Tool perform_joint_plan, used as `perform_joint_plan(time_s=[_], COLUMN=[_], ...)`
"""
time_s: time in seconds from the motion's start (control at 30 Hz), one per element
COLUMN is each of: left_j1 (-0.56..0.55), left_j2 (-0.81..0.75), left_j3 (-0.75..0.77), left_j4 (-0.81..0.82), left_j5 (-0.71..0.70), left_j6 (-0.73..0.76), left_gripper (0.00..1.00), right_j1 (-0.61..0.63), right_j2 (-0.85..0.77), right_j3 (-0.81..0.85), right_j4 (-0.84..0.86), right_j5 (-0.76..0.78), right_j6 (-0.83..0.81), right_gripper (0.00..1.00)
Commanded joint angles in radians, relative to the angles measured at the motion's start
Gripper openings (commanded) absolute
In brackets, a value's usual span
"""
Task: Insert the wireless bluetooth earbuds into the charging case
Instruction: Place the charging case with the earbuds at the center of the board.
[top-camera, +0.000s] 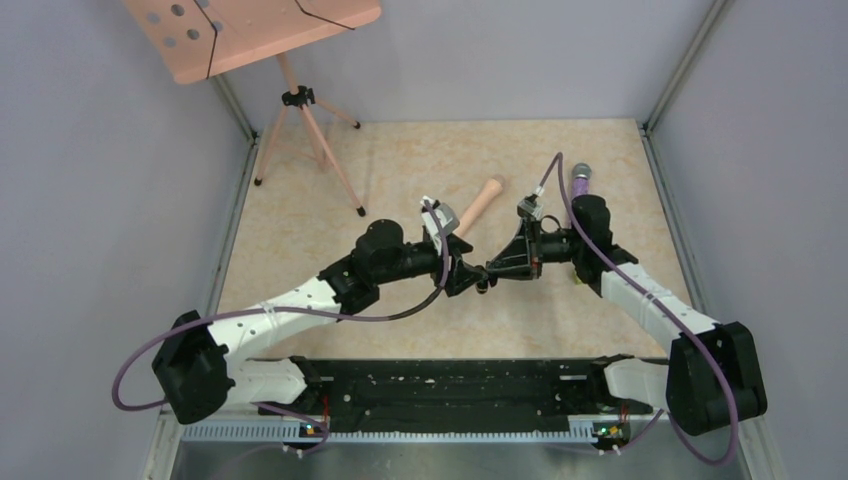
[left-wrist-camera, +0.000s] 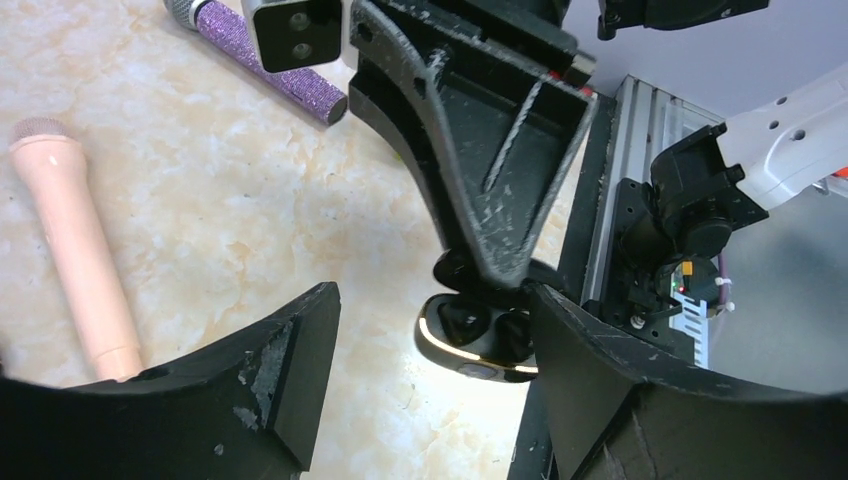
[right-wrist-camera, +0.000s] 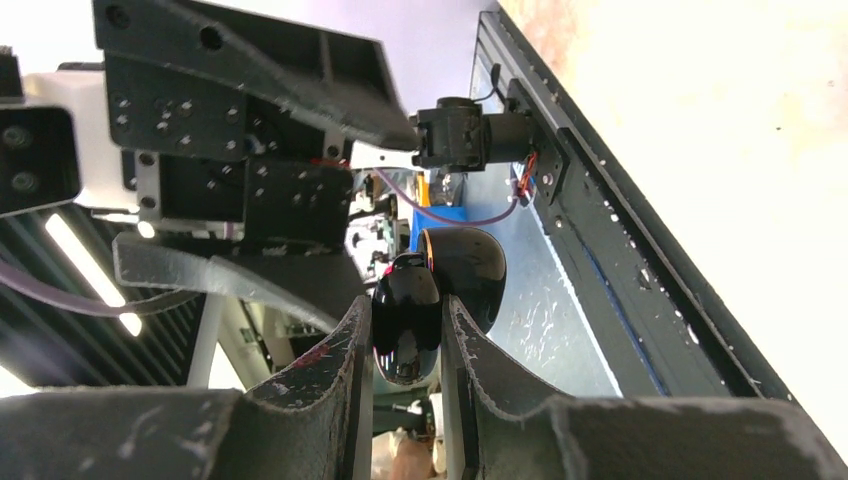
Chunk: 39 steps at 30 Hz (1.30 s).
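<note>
We judge the case light and slick: right fingers pinch its flanks; left fingers spread at nine o'clock.

My left arm and right arm stretched from the near edge of the tabletop and met tip to tip over its middle. My left gripper had its jaws spread wide, fingers facing the right one's tip. My right gripper, rolled on its side, was clamped on the charging case.
</note>
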Motion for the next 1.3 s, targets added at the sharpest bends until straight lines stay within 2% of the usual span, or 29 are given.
perform_joint_plan(time_s=[0.0, 0.13, 0.23, 0.3, 0.4, 0.47, 0.6, 0.73, 0.83, 1.0, 1.1, 1.27], left_j1=[-0.011, -0.011, -0.011, -0.011, -0.009, -0.009, 0.000, 0.015, 0.021, 0.029, 0.031, 0.031], left_j2=[-0.037, -0.065, -0.085, -0.099, -0.124, -0.138, -0.160, -0.221, -0.292, -0.367, -0.372, -0.353], left_j3=[0.063, 0.068, 0.064, 0.065, 0.086, 0.098, 0.119, 0.122, 0.089, 0.056, 0.053, 0.049], left_j4=[0.045, 0.016, 0.007, -0.001, -0.062, -0.118, -0.251, -0.367, -0.401, -0.447, -0.460, -0.448], left_j5=[0.014, 0.001, -0.016, -0.032, -0.129, -0.248, -0.497, -0.638, -0.735, -0.786, -0.792, -0.776], left_j6=[-0.013, -0.012, -0.012, -0.014, -0.045, -0.091, -0.196, -0.275, -0.324, -0.347, -0.353, -0.363], left_gripper=[0.75, 0.83, 0.97, 0.99, 0.99, 0.99, 0.99, 0.99, 0.99, 0.99, 0.99, 0.99], right_j1=[0.003, 0.003, 0.001, 0.002, 0.001, 0.006, 0.059, 0.104, 0.131, 0.142, 0.141, 0.141], right_j2=[0.014, 0.038, 0.049, 0.057, 0.084, 0.121, 0.234, 0.371, 0.450, 0.502, 0.514, 0.545], right_j3=[0.047, 0.061, 0.073, 0.080, 0.096, 0.101, 0.110, 0.101, 0.118, 0.122, 0.119, 0.096], right_j4=[-0.029, -0.047, -0.054, -0.062, -0.113, -0.114, -0.012, 0.205, 0.225, 0.138, 0.079, 0.077], right_j5=[0.062, 0.088, 0.109, 0.127, 0.188, 0.229, 0.314, 0.332, 0.344, 0.391, 0.417, 0.416], right_j6=[-0.055, -0.077, -0.090, -0.102, -0.167, -0.202, -0.215, -0.132, -0.140, -0.218, -0.270, -0.294], right_gripper=[0.00, 0.00, 0.00, 0.00, 0.00, 0.00, 0.00, 0.00, 0.00, 0.00, 0.00, 0.00])
